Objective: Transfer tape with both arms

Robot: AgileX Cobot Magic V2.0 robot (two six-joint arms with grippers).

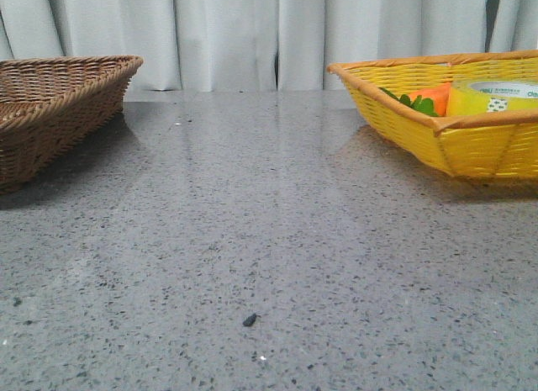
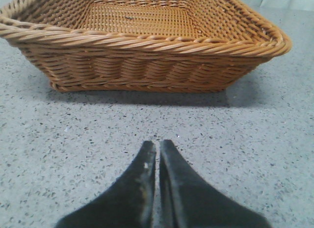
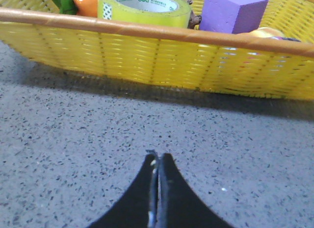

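The yellow tape [image 3: 144,10] lies flat inside the yellow basket [image 3: 147,54], its white core rim with green lettering facing up. The front view shows the tape [image 1: 492,97] at the far right, behind the basket's rim [image 1: 471,120]. My right gripper [image 3: 158,156] is shut and holds nothing, low over the table a short way in front of that basket. My left gripper [image 2: 158,143] is shut too, empty, facing the brown wicker basket [image 2: 142,61]. Neither gripper appears in the front view.
Beside the tape lie an orange carrot toy [image 3: 84,2] with green leaves and a purple block [image 3: 230,11]. The brown basket [image 1: 50,105] sits at the table's left, with nothing in the part of it that shows. Grey speckled tabletop lies between the baskets; a white curtain hangs behind.
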